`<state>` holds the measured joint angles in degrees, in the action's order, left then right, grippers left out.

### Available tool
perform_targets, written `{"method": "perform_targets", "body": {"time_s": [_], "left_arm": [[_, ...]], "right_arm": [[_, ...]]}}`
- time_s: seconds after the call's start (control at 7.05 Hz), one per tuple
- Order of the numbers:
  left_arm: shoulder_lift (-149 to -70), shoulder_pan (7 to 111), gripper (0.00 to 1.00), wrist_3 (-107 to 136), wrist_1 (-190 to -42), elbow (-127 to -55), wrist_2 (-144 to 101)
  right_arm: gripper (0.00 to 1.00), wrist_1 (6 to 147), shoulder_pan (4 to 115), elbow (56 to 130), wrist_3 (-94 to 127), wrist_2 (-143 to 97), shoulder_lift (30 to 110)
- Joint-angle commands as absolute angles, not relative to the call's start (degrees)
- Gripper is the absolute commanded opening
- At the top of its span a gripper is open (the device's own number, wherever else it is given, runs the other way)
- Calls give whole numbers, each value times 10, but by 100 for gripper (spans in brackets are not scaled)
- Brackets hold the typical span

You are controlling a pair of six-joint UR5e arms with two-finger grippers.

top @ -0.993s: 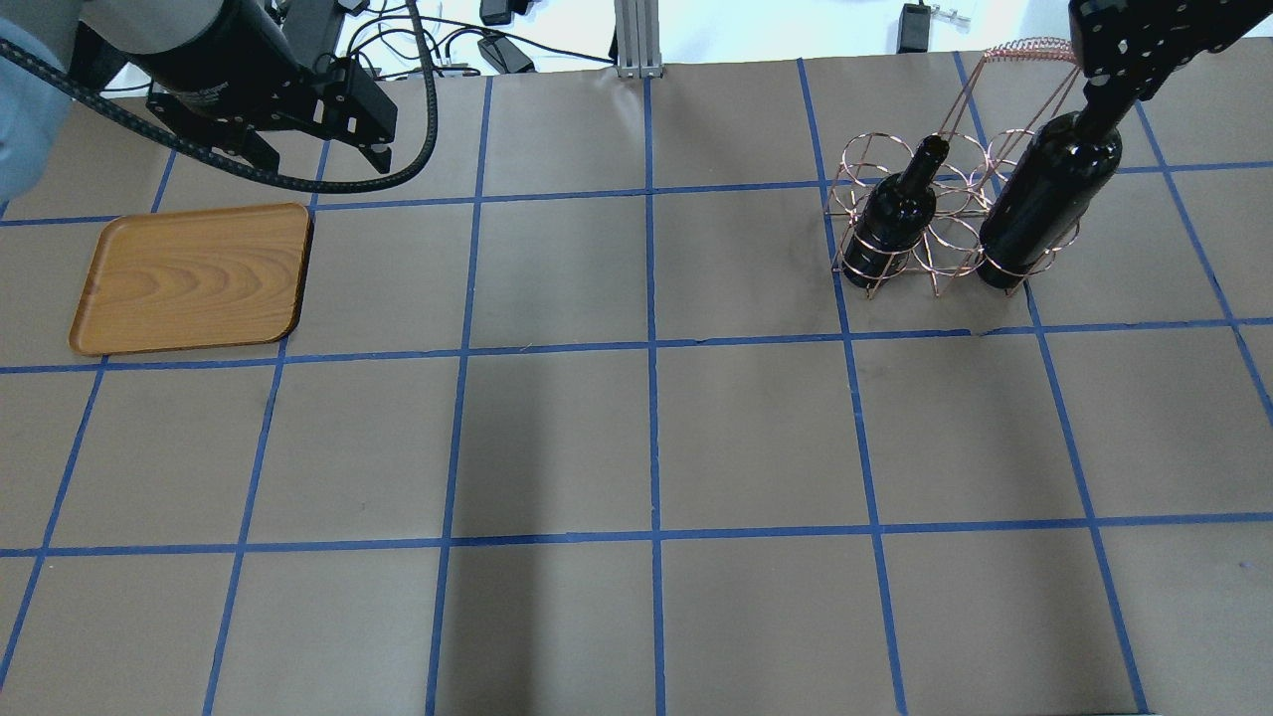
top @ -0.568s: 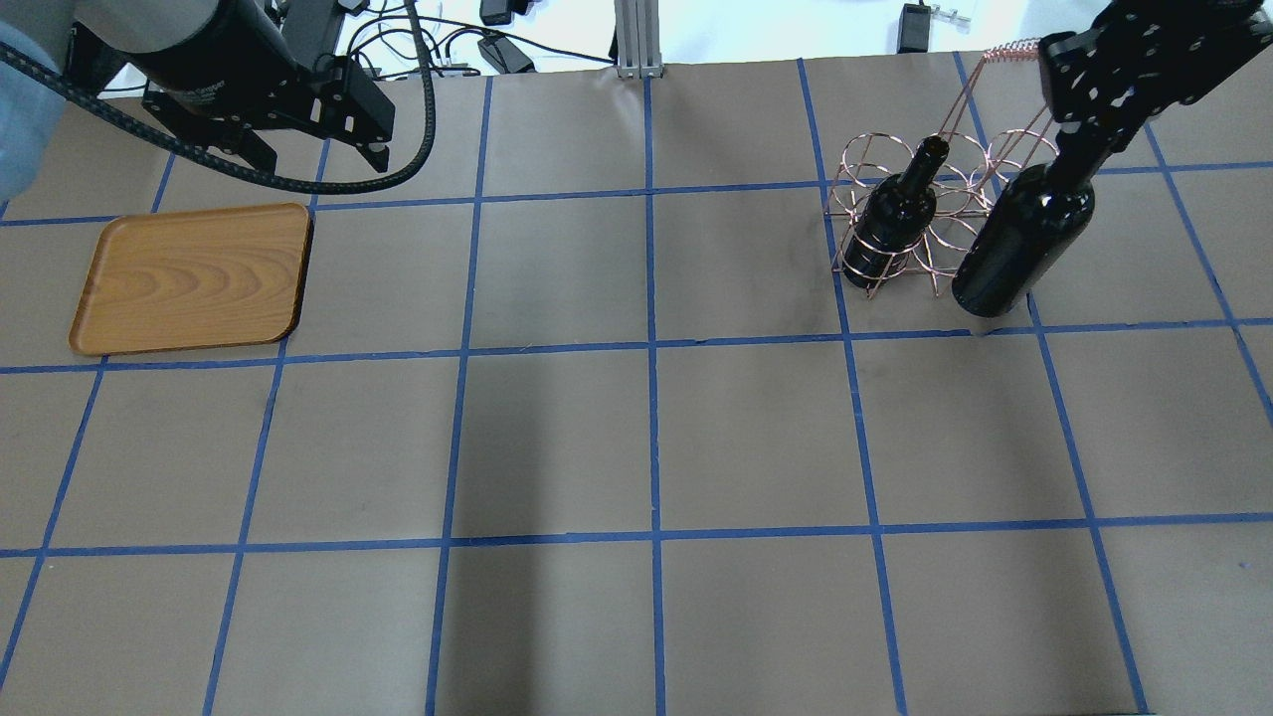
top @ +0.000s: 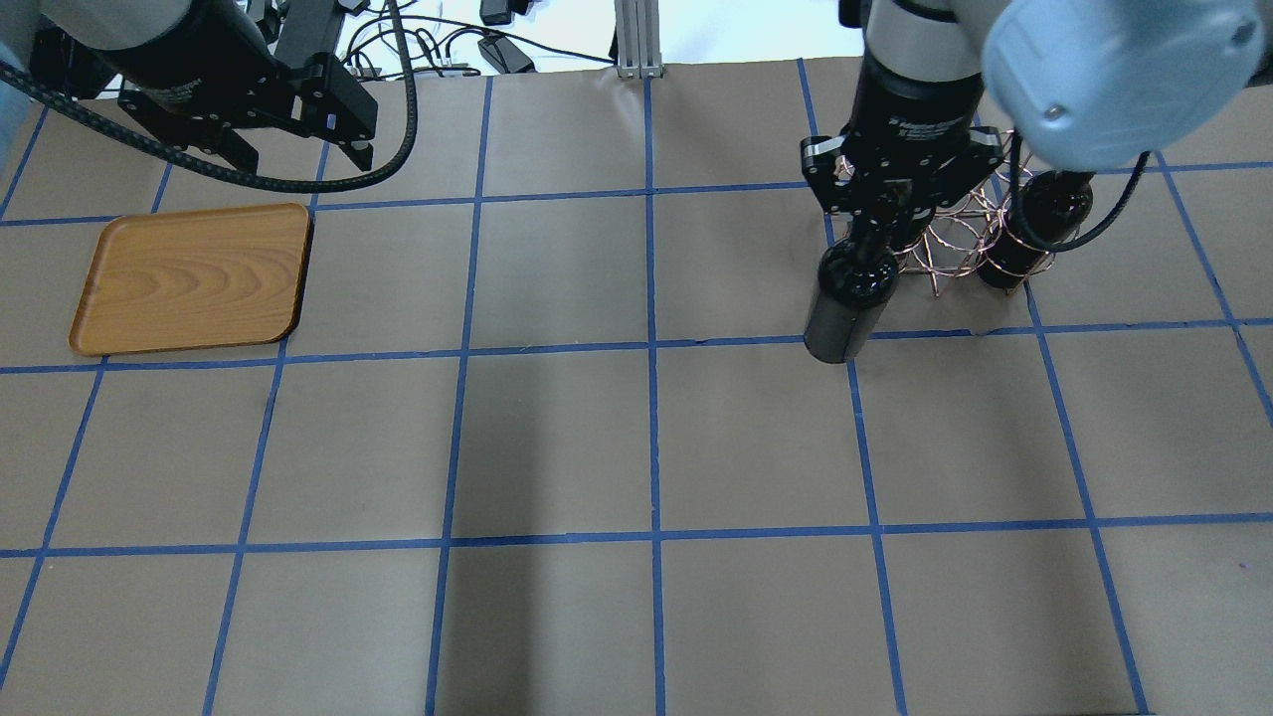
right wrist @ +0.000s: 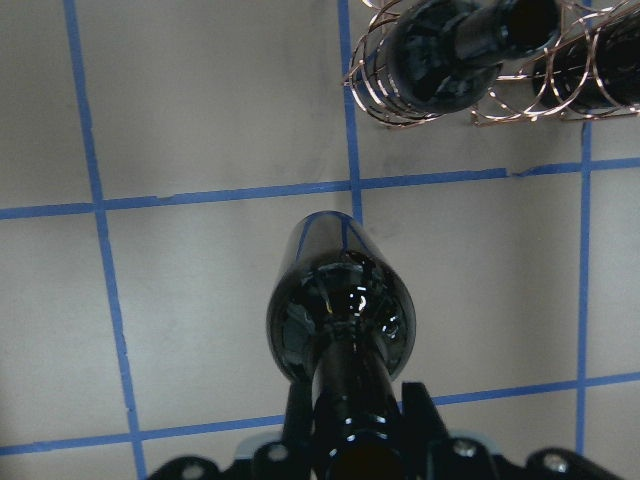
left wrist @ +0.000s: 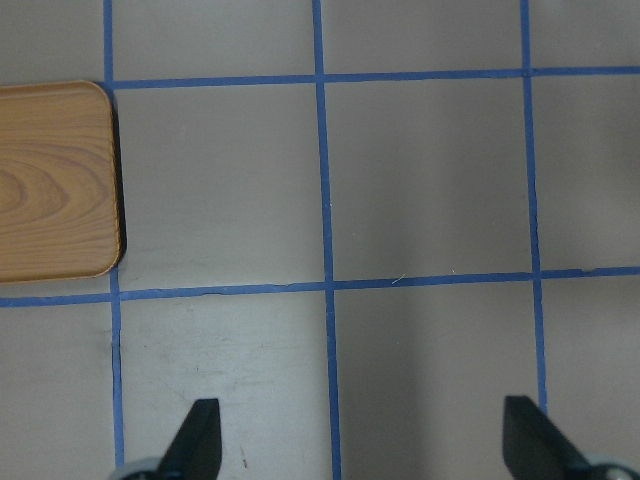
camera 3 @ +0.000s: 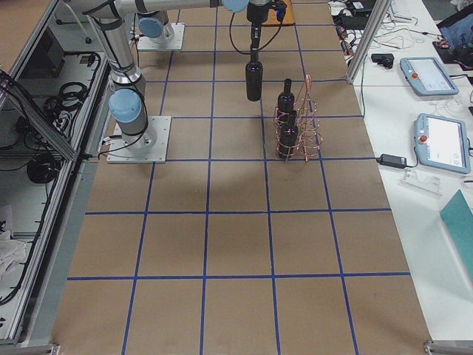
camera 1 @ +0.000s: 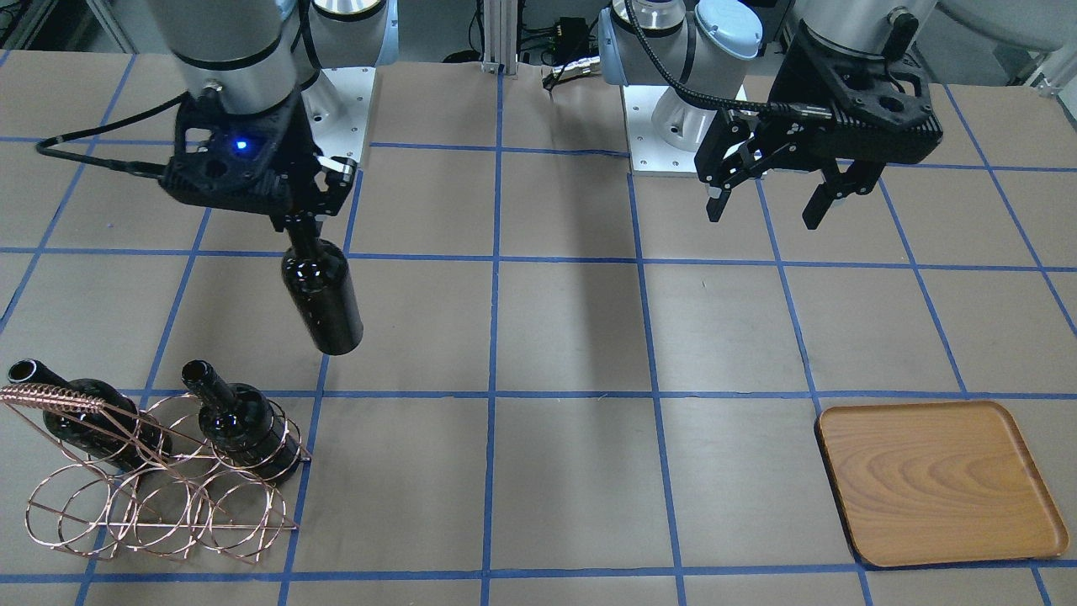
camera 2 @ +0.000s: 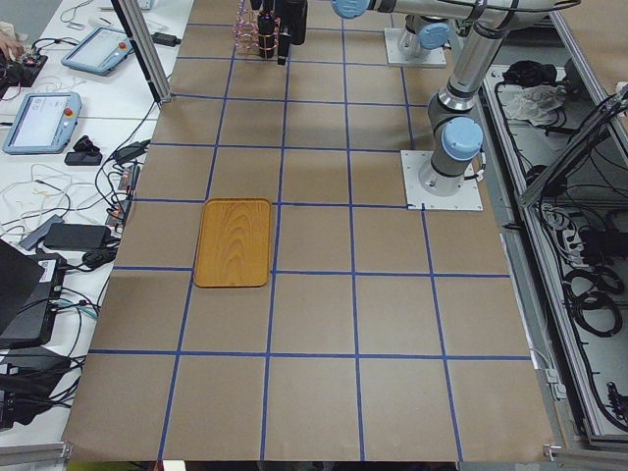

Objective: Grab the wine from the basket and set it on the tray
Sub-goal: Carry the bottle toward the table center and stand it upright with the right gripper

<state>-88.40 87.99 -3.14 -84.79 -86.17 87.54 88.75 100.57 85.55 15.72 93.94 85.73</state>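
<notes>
My right gripper (top: 883,211) is shut on the neck of a glossy black wine bottle (top: 847,303) and holds it in the air, left of the copper wire basket (top: 953,244). In the front view the gripper (camera 1: 303,223) holds this bottle (camera 1: 324,299) clear of the basket (camera 1: 160,505), where two more bottles (camera 1: 244,429) stand. The right wrist view looks down on the held bottle (right wrist: 340,320), with the basket (right wrist: 372,80) beyond it. The wooden tray (top: 194,278) lies bare at the far left. My left gripper (top: 303,151) is open and empty, hovering behind the tray (left wrist: 50,180).
Brown paper with a blue tape grid covers the table (top: 557,447). An aluminium post (top: 636,40) and cables lie at the back edge. Both arm bases (camera 1: 673,109) stand at the robot's side of the table.
My right arm swung the already lifted bottle left, past the basket. The arm now covers part of the basket. My left gripper drifted slightly left.
</notes>
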Motion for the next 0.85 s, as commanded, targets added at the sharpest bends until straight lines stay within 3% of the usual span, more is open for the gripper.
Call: {"method": "perform_targets", "body": {"time_s": [0.0, 0.71], "left_arm": [[-881, 872, 100, -38, -848, -861, 875], [-881, 872, 100, -39, -850, -862, 875]], "right_arm": [[0, 927, 1077, 843, 257, 922, 833], [0, 977, 1209, 814, 412, 936, 755]]}}
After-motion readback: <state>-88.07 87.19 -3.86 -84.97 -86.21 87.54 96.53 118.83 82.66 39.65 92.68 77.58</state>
